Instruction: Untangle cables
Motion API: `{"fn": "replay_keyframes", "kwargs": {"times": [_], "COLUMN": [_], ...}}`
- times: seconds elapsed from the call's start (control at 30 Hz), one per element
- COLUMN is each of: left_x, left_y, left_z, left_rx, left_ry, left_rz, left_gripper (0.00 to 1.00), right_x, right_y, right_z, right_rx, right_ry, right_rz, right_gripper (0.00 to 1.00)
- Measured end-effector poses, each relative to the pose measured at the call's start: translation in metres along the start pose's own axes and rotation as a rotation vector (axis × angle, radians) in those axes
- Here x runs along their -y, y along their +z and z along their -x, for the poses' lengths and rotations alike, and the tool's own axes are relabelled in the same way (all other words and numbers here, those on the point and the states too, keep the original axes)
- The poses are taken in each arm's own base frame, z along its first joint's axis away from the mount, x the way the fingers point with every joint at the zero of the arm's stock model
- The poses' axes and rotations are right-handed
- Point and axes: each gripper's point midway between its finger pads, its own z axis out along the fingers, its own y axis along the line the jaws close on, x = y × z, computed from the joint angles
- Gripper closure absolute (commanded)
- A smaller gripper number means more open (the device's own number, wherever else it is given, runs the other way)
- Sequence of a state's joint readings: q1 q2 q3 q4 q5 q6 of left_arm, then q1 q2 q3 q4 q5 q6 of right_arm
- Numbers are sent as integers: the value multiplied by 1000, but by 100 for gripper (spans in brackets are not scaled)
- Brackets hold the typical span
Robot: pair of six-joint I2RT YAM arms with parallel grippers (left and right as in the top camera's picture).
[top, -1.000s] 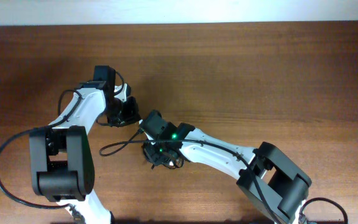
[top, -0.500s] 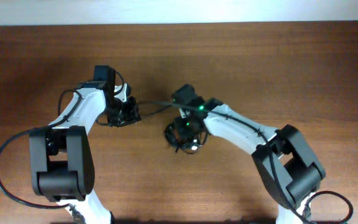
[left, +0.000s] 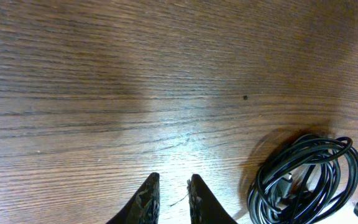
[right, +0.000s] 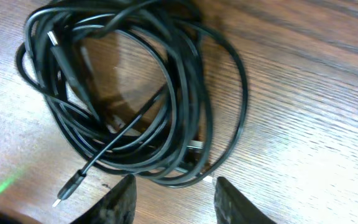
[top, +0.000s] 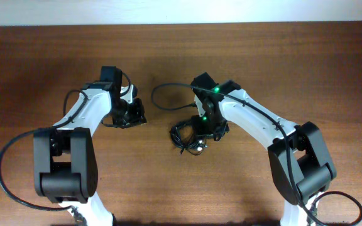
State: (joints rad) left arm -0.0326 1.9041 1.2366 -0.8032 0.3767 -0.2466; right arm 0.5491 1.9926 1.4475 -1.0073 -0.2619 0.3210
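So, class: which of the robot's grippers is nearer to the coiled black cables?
Right. The right gripper hangs just over the edge of the cables, jaws apart. The left gripper is off to one side, with bare table between it and them.

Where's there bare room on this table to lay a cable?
Bare: the strip of table along its back edge, and the right side past the right arm. Crowded: the middle between it and the left arm, where the cable bundle lies.
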Motion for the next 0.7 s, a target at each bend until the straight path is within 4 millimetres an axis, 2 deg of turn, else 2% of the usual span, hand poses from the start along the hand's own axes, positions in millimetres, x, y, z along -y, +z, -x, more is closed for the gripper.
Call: {"fn": "replay_keyframes", "kwargs": {"times": [0.07, 0.13, 0.23, 0.37, 0.43, 0.5, 0.57, 0.7], "left_x": [3, 9, 24, 48, 60, 64, 65, 71], "left_y": [1, 3, 9, 15, 17, 18, 18, 23], "left_z": [-1, -1, -1, -11, -16, -17, -17, -18], "left_rx": [-3, 0, 12, -11, -19, -21, -19, -23], "left_ry": [9, 28, 84, 215, 279, 300, 311, 333], "left_rz": [0, -3, -12, -56, -88, -101, -106, -124], "left_gripper": [82, 76, 73, 69, 69, 68, 66, 66], "right_x": [5, 14, 18, 22, 18, 12, 9, 20], "right_y": [0, -1, 0, 10, 10, 11, 10, 4], "right_z": [2, 4, 10, 6, 8, 12, 12, 15], "right_rx": [9, 29, 58, 53, 62, 69, 58, 30], "right_ry": [22, 71, 116, 149, 149, 147, 157, 226], "right_rz": [-25, -77, -101, -101, -78, -38, 4, 102], "right_gripper": [55, 56, 56, 56, 61, 66, 66, 66]}}
